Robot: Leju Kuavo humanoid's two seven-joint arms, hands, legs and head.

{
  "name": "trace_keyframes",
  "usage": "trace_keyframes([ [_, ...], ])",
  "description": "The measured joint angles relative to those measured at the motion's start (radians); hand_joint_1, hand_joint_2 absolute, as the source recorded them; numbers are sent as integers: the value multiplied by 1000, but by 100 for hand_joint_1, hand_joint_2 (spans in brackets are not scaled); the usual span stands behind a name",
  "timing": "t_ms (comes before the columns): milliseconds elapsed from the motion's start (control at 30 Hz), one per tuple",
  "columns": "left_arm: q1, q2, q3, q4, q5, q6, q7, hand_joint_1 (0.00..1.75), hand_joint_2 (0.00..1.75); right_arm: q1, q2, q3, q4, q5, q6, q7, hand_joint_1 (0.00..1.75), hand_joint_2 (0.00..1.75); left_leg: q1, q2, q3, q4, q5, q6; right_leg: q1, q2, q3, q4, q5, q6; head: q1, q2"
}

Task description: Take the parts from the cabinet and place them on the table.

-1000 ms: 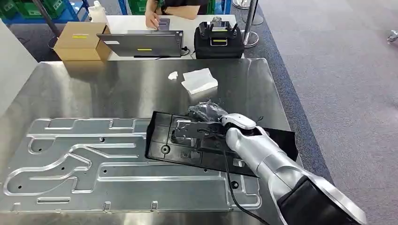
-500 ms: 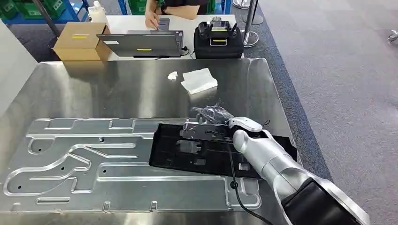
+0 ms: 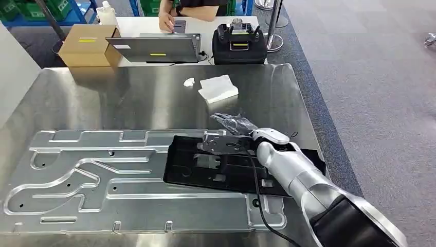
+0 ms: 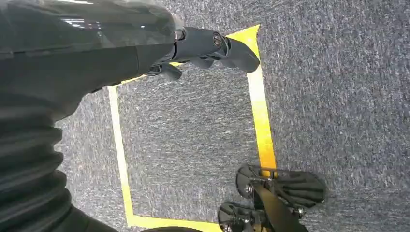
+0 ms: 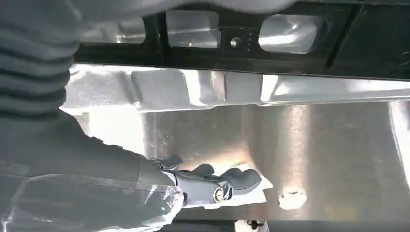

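Note:
A flat black plastic part (image 3: 205, 167) lies on the large silver stamped plate (image 3: 77, 175) on the steel table (image 3: 128, 103). My right hand (image 3: 229, 135), partly wrapped in clear film, hovers over the far edge of the black part with its fingers spread and nothing in them. In the right wrist view the right hand (image 5: 212, 183) reaches out above the table, with the black part (image 5: 290, 53) and the silver plate (image 5: 217, 89) beside it. My left hand (image 4: 203, 48) hangs over the carpet, holding nothing.
White tissue (image 3: 218, 87) and a small scrap (image 3: 189, 82) lie further back on the table. Behind it stand a laptop (image 3: 154, 49), a cardboard box (image 3: 87, 43) and a black case (image 3: 239, 43), with a person (image 3: 190, 10) seated there. Yellow tape (image 4: 261, 106) marks the floor.
The black part has gone from tilted in my right hand to lying flat on the plate, slightly further right. My right hand has let go of it.

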Motion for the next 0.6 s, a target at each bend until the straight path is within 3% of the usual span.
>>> trace_keyframes([
  [600, 0, 0, 31, 0, 40, -34, -102, 0, 0, -28, -5, -2, 0, 9, 0, 3, 0, 0, 0, 0, 0, 0, 0, 0, 0, 0, 0, 0, 0, 0, 0, 0],
])
